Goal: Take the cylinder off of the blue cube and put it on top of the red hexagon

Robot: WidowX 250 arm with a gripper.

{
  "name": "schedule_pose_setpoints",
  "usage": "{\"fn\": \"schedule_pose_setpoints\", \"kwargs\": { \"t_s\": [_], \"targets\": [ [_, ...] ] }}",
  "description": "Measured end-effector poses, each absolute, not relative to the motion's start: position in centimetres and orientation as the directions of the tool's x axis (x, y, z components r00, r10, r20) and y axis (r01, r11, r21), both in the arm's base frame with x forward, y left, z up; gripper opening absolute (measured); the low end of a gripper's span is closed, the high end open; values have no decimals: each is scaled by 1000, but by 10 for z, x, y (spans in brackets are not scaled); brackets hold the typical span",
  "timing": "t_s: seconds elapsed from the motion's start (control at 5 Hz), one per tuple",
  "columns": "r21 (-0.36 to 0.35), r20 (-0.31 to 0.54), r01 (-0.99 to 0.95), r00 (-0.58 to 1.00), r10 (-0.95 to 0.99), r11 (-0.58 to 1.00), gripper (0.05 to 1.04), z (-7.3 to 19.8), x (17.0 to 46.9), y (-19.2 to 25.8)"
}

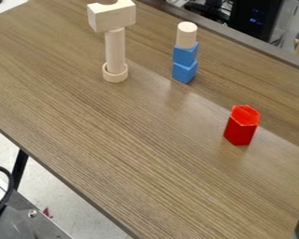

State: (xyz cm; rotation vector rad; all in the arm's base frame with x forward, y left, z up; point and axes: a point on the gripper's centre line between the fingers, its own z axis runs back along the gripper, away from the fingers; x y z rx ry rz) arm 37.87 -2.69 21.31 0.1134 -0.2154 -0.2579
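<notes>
1. The camera view looks from a fixed place above the surface, down at a slant; both tops and sides of the standing blocks show.
2. It faces across the surface toward the dark equipment beyond the far edge, at the right. The surface's long edges run aslant, from far left to near right.
3. It stands far enough back to take in most of the surface, plus a strip of floor past the near left edge.
4. The red hexagon lies nearer the camera than the stacked blue cubes, and the view looks partly down into its open top.
</notes>
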Motion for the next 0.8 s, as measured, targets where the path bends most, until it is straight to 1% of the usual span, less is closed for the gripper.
{"fn": "schedule_pose_setpoints", "kwargs": {
  "t_s": [0.4, 0.8],
  "targets": [
    [136, 131, 234, 959, -252, 963, 998, 189, 382, -20],
    [163, 91, 156, 981, -173, 974, 999, 172, 388, 15]
  ]
}}
